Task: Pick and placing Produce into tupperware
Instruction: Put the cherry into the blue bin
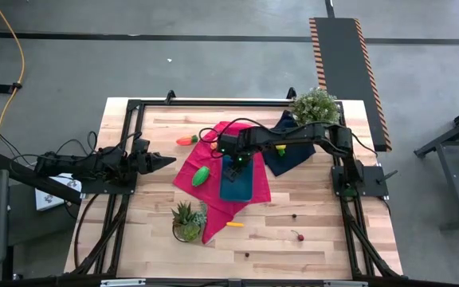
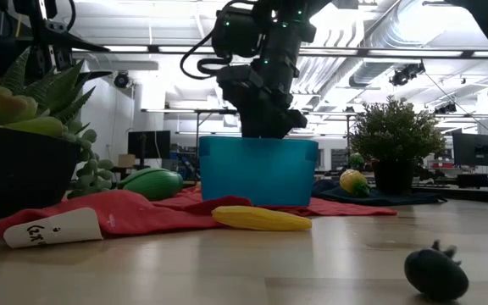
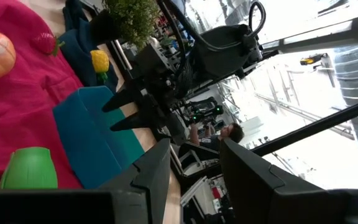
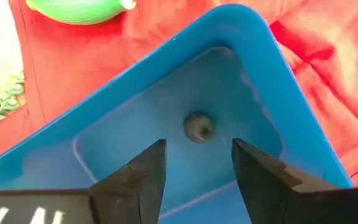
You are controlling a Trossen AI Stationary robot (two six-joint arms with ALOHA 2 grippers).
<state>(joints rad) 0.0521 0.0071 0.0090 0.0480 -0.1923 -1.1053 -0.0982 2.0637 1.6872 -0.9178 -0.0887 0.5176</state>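
One small round produce piece (image 4: 198, 127) lies on the tupperware (image 4: 294, 134) floor, directly below my right gripper (image 4: 197, 163), whose fingers are parted and empty above the tub. Its long axis cannot be determined. My left gripper (image 1: 166, 162) waits part open at the table's left.

A teal-blue tupperware tub (image 2: 257, 171) stands mid-table on a red cloth (image 2: 142, 212). A dark robot arm (image 2: 261, 76) reaches down into it from above. A yellow toy vegetable (image 2: 261, 219) lies just in front, a green one (image 2: 151, 183) to the left. A potted plant (image 2: 24, 144) fills the near left; a dark round item (image 2: 435, 273) sits near right.
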